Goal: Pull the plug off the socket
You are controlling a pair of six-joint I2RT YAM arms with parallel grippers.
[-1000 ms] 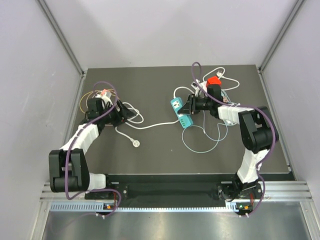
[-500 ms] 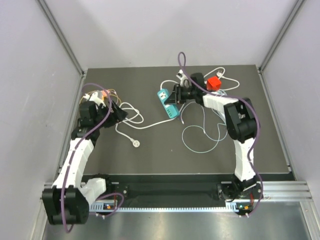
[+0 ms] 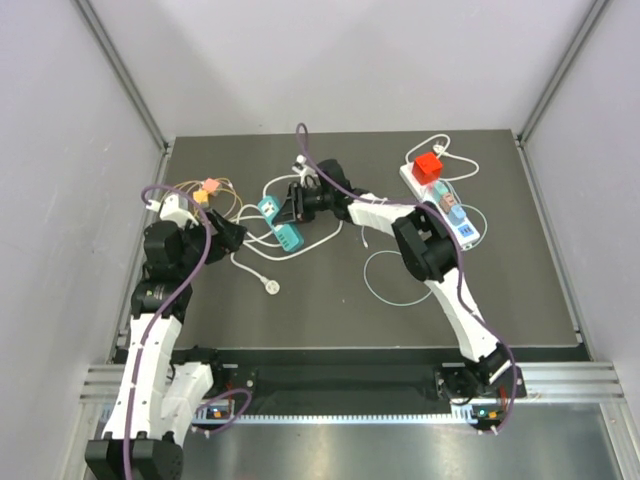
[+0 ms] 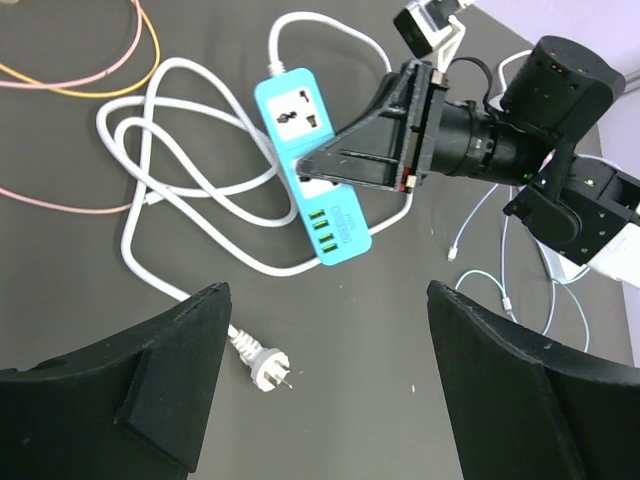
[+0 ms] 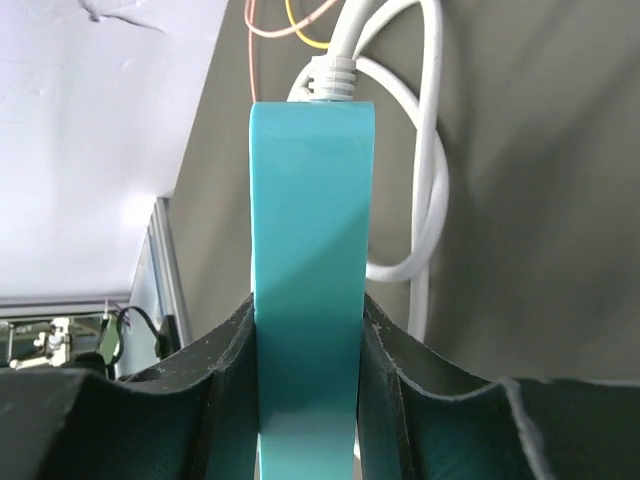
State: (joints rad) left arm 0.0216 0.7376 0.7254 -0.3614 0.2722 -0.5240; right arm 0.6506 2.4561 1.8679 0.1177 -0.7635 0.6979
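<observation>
The room is a booth of plain pale walls [image 3: 350,60] with metal rails in the corners. The work surface is a dark matte table [image 3: 520,300], flat and not shiny, so I think cords will drag on it rather than slide freely.

The right arm [image 3: 430,250] is stretched far over to the left half, and this is the main danger in my view: it is busy with the wrong thing. The socket of the task, the long white power strip [image 3: 455,212], lies at the back right, well apart from both claws, with a red plug [image 3: 428,165] seated at its far end. Nothing holds it down, so a pull on the plug may lift the whole strip instead of freeing the plug.

The right gripper [image 3: 290,212] is closed firmly on the teal power strip [image 4: 305,165], which stands edge-on between its fingers. Whether it is lifted off the table I cannot tell. Its white cord [image 4: 150,150] lies in loops just beside it, and a loose plug [image 4: 265,368] at the cord's end is free on the table. If the arm carries the strip away, the loops may catch the thin orange and pink wires [image 4: 100,75] nearby.

The left gripper [image 4: 325,330] hangs above the cords with jaws wide apart and holds nothing
</observation>
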